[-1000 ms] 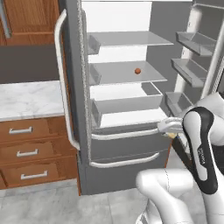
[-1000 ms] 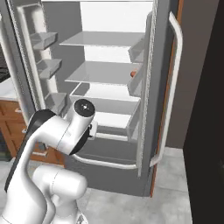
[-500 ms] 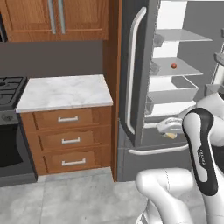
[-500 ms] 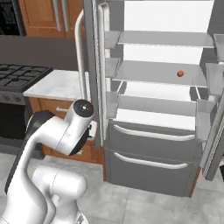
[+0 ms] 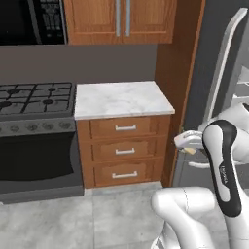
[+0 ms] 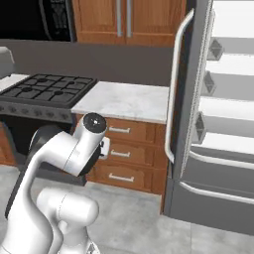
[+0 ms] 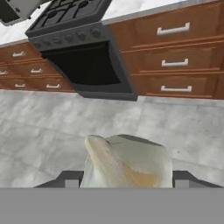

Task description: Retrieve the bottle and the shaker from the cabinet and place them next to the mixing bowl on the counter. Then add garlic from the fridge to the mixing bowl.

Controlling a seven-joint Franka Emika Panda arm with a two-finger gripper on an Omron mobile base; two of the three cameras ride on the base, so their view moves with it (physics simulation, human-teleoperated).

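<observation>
An off-white garlic (image 7: 126, 159) bulb sits between my gripper (image 7: 127, 180) fingers in the hand view, and the jaws are shut on it. In the left base view the gripper (image 5: 187, 145) hangs low in front of the grey fridge (image 5: 221, 73), a tan bit of garlic (image 5: 190, 151) showing under it. The fridge (image 6: 186, 94) door stands open, with white shelves behind it. A stretch of white marble counter (image 5: 121, 98) lies bare between fridge and stove; the counter (image 6: 130, 100) also shows from the right. The bottle, shaker and mixing bowl are out of view.
A black gas stove (image 5: 34, 97) with an oven (image 7: 87, 65) stands left of the counter. Closed wooden wall cabinets (image 5: 119, 19) hang above, beside a dark microwave (image 5: 29, 19). Brown drawers (image 5: 125, 151) with silver handles sit under the counter. Grey tiled floor (image 7: 52, 127) lies below the hand.
The whole picture has swung left with the base: the fridge interior slid off to the right, and counter, stove and wall cabinets came into view. The garlic stays in the gripper.
</observation>
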